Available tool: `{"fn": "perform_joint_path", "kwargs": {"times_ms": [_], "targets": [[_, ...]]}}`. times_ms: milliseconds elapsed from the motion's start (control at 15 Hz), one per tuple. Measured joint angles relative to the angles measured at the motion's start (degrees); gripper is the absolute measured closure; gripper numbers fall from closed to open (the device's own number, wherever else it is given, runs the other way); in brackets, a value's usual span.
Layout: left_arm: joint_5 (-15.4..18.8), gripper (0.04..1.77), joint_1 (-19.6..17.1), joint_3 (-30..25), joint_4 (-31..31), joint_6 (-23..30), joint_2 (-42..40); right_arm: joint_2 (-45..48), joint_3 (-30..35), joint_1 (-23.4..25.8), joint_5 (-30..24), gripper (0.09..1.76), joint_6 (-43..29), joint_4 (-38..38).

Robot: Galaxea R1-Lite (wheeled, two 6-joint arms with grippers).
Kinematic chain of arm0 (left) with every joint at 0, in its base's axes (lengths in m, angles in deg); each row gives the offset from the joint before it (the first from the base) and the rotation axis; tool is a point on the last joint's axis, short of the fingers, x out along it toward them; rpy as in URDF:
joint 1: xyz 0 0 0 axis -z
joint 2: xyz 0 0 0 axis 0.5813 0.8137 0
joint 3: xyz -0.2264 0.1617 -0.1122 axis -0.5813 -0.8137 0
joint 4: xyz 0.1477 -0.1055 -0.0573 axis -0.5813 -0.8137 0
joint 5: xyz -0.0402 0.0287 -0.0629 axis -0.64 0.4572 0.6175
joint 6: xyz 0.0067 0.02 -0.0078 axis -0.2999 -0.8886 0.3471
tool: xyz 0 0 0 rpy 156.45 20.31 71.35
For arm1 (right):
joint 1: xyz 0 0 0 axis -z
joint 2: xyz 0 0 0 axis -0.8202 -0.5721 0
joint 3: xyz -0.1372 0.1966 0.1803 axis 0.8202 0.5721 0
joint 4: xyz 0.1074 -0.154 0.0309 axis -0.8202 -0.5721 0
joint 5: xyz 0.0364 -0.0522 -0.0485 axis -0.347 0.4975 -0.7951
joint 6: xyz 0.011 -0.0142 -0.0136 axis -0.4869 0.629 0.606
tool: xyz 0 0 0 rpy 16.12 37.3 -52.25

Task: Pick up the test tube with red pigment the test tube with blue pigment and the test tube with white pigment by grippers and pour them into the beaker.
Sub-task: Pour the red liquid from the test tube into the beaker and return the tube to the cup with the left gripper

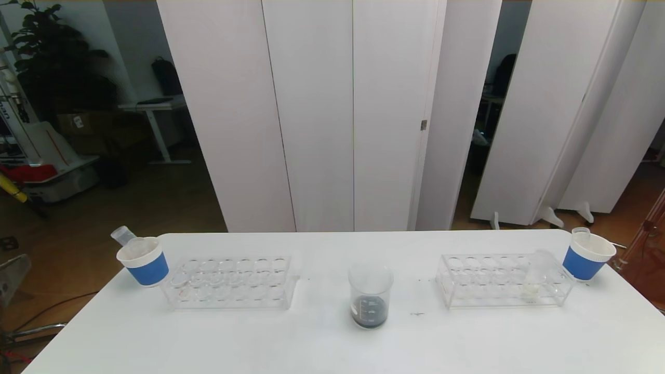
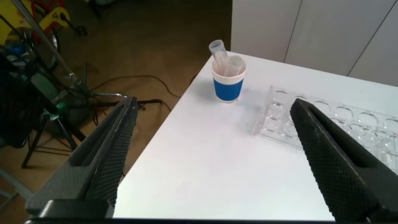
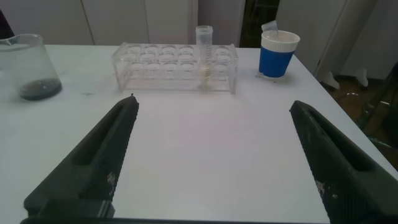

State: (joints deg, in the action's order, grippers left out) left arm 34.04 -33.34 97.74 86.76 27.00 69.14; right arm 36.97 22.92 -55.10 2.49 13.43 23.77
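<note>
A clear glass beaker stands at the middle of the white counter, a dark pool of liquid at its bottom. To its left sits a clear plastic tube rack with no tube visible in it; just beyond that rack's far left end a blue-sleeved paper cup holds a discarded tube leaning out over its rim. To the beaker's right a second clear rack carries the test tube with white pigment, upright in a slot near the rack's right end, cream-white at its base. A second blue-sleeved cup stands just off that rack's right end, near the counter's right edge, with a tube in it. No tube with red or blue pigment can be made out. The left claw hangs with fingers spread wide above the counter's left front corner, gripping nothing. The right claw hangs likewise agape over the right front of the counter, facing the right rack, empty.
</note>
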Motion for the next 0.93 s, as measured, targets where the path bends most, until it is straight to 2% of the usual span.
{"fn": "perform_joint_path", "kwargs": {"times_ms": [133,333,600,800,933], "targets": [[0.7,0.06,-0.8,-2.1,-4.9,0.0,-8.0,0.0,0.0,0.0,0.0,0.10,0.0,0.0],[2.3,0.06,-1.0,-6.7,-8.2,-0.6,-19.2,0.0,0.0,0.0,0.0,0.10,0.0,0.0],[11.0,0.06,-1.1,-14.3,-8.7,-4.0,-31.5,0.0,0.0,0.0,0.0,0.10,0.0,0.0],[12.7,0.06,-1.8,-20.0,-8.2,-4.5,-36.7,0.0,0.0,0.0,0.0,0.10,0.0,0.0],[16.5,0.06,-1.9,-23.6,-7.9,-4.1,-39.9,0.0,0.0,0.0,0.0,0.10,0.0,0.0]]}}
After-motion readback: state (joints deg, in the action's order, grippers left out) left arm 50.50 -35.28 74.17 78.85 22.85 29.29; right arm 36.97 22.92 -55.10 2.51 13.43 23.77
